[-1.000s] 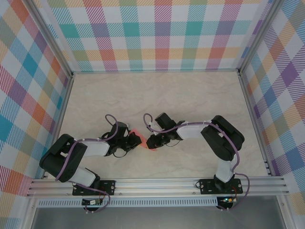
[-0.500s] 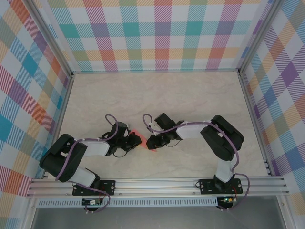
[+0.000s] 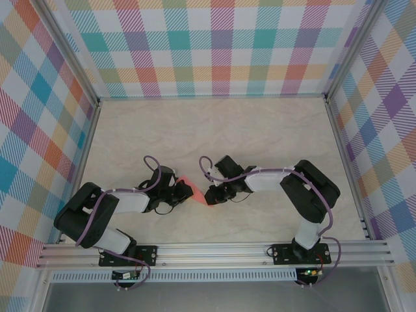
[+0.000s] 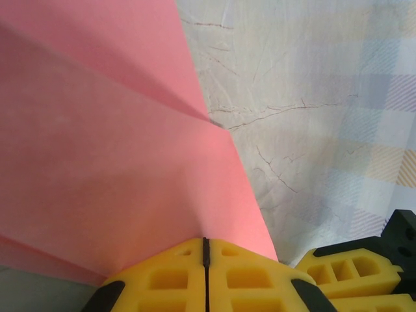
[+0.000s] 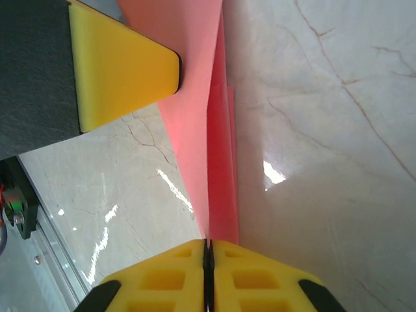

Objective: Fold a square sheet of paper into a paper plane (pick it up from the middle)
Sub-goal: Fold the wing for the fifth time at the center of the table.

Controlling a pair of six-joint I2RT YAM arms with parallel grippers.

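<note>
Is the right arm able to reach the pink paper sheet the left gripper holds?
Likely yes: the right gripper looks shut on an edge of the pink paper sheet, opposite the left gripper.

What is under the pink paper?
The pale marbled table top shows all around the folded salmon-pink paper sheet. The patch right underneath is covered by the paper, so whether anything else lies there cannot be told.

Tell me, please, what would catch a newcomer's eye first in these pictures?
The folded pink paper stands out in the near half of the pale marbled table, held from either side by the left end effector and the right end effector, their yellow fingers shut on it. Around the table rise bright plaid walls.
</note>
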